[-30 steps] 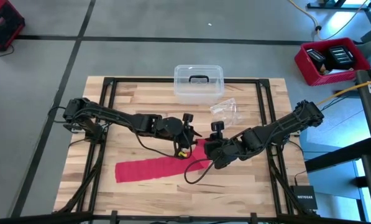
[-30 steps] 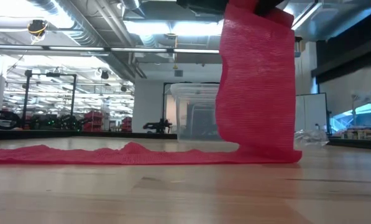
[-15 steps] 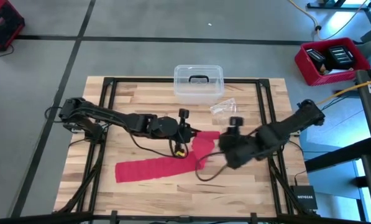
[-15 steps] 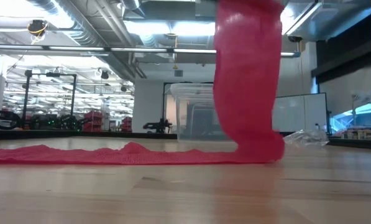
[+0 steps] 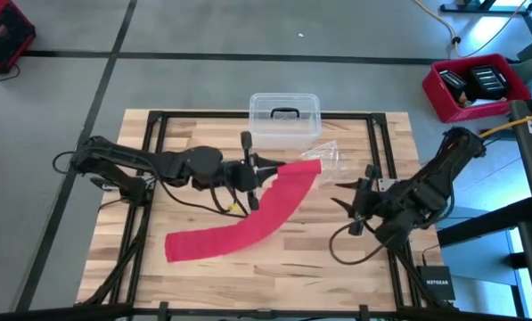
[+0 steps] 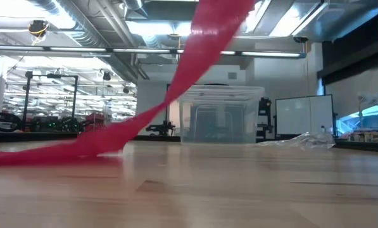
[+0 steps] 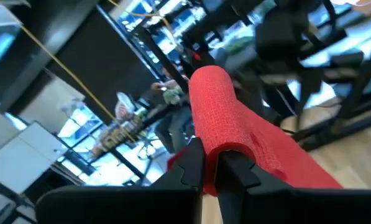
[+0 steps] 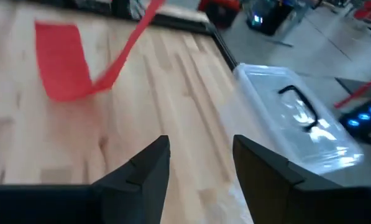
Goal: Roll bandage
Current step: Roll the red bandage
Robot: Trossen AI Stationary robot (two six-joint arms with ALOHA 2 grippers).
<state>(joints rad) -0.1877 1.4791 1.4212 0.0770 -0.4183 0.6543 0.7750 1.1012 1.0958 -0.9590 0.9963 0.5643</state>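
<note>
The bandage (image 5: 248,223) is a long red strip. Its left end (image 5: 181,245) lies flat on the table, and the rest rises in a slant (image 6: 151,111) to my left gripper (image 5: 264,169). That gripper is shut on it above the middle of the table, in front of the clear box. In the left wrist view the bandage (image 7: 222,106) arches past the fingertips of the left gripper (image 7: 214,168). My right gripper (image 5: 344,198) stands open near the table's right side, well clear of the strip. In its own wrist view the right gripper (image 8: 201,168) has nothing between its fingers, and the bandage (image 8: 61,59) lies far off. My left gripper pinches the bandage between its two fingers close to its right end (image 7: 213,146). A short length (image 5: 306,168) sticks out beyond the fingertips. The fingers lie level and come from the table's left. Below the hold the strip slopes down, its left end on the table; layers cannot be told.
A clear plastic box with a dark handle (image 5: 284,118) stands at the table's far edge, just behind the lifted strip. A crinkled clear wrapper (image 5: 323,159) lies to its right. Bare wood shows along the near edge (image 5: 274,276).
My right gripper has let go of the bandage's raised end and drawn back toward the table's right edge. My left gripper has taken hold of that end and risen with it, drifting toward the far edge. The strip now slants up from its left end, which stayed flat.
</note>
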